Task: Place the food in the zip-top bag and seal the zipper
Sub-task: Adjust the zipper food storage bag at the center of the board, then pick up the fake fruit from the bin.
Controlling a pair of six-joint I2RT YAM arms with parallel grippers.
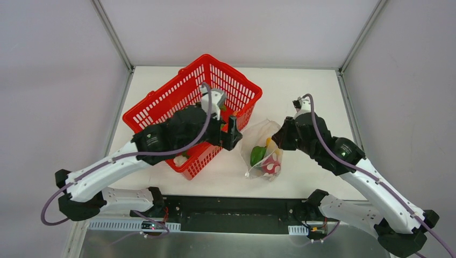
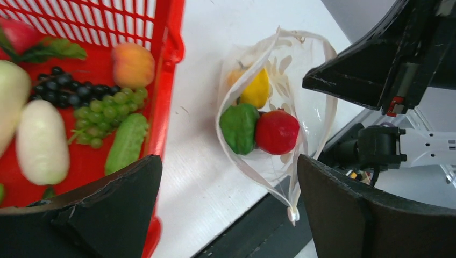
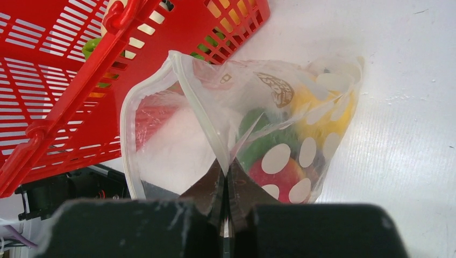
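Basket: a red slotted basket [image 1: 161, 105] sits on the left half of the white worktop [image 1: 306, 91].
Basket contents: a peach [image 2: 133, 64], a dark grape bunch [image 2: 70, 88], a green grape bunch [image 2: 105, 110], a knobbly green cucumber-like piece [image 2: 126, 142], two long white radishes [image 2: 40, 142], and a reddish piece with green leaves [image 2: 21, 35] in the far corner.
Zip-top bag: the clear, white-dotted zip-top bag [image 1: 262, 150] rests on the worktop just beside the basket's right corner, between the two arms. Its mouth gapes wide.
Bag contents: three pieces of food lie together. There is a yellow one [image 2: 254, 88] deepest in, then a green pepper [image 2: 239, 128] and a round red fruit [image 2: 276, 131] side by side nearer the mouth.
Zipper: the whitish zipper [image 3: 201, 115] rims the open mouth, its two sides well apart and unsealed.
Right pincer: the right pincer [image 3: 225, 180] is closed tight, nipping one lip of the bag's mouth between its fingertips and holding that side lifted.
Left pincer: the left pincer [image 2: 228, 161] is spread wide and holds nothing. It hangs above the bag's mouth and the basket's edge, one finger [image 2: 107, 215] over the basket side and the other past the bag.
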